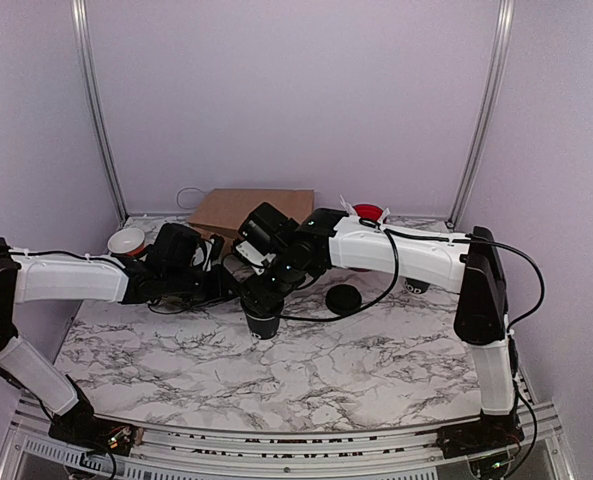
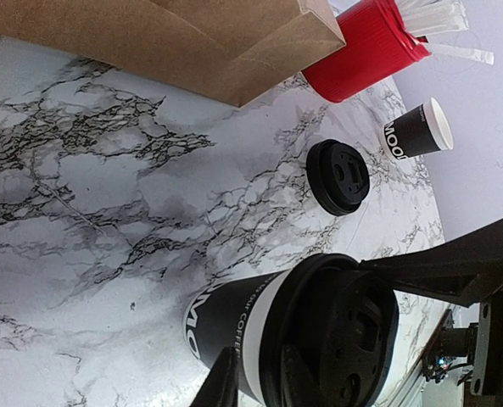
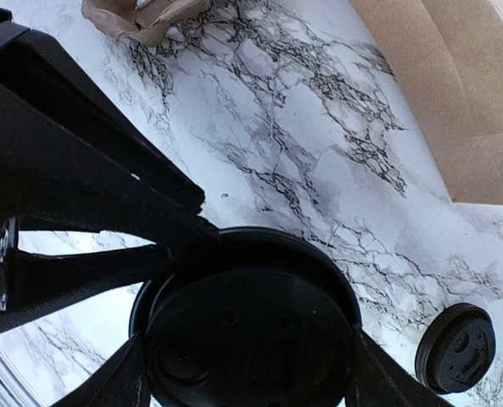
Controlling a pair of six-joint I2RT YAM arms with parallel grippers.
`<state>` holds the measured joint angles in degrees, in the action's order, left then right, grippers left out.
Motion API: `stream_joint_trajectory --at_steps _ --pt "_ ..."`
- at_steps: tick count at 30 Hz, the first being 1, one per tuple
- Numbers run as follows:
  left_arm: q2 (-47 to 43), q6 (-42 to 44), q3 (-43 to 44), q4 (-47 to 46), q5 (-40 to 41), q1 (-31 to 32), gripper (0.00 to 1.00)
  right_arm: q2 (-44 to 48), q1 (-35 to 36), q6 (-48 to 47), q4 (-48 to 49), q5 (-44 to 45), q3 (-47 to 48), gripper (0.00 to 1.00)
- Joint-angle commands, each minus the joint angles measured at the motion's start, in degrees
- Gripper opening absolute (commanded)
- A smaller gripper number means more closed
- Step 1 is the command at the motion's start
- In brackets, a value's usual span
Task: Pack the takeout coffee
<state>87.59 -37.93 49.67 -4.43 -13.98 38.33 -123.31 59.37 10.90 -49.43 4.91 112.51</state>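
Standing on the desk (image 1: pixel 376 370), the takeout coffee (image 1: pixel 264 323) is gripped at its lid (image 3: pixel 251 339) by the right jaws; the left jaws, at its 10 o'clock, are nearly closed.

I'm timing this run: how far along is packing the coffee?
Done: a lid sits on the black cup. In hand: the right end effector grips that lid; the left end effector is beside the cup. Left: the cup is on the table, not in the flat brown bag.
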Motion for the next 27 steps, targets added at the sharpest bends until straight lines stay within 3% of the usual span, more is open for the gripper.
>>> stream_joint_trajectory --at_steps 1,27 --pt "2.97 1.68 -0.43 7.08 2.88 0.08 0.17 -4.23 -0.11 0.77 -3.98 -3.74 -3.08 0.72" --pt "5.84 -0.37 -4.55 6.89 2.92 2.88 0.14 -5.56 1.79 3.40 -5.79 1.89 -8.87 0.76"
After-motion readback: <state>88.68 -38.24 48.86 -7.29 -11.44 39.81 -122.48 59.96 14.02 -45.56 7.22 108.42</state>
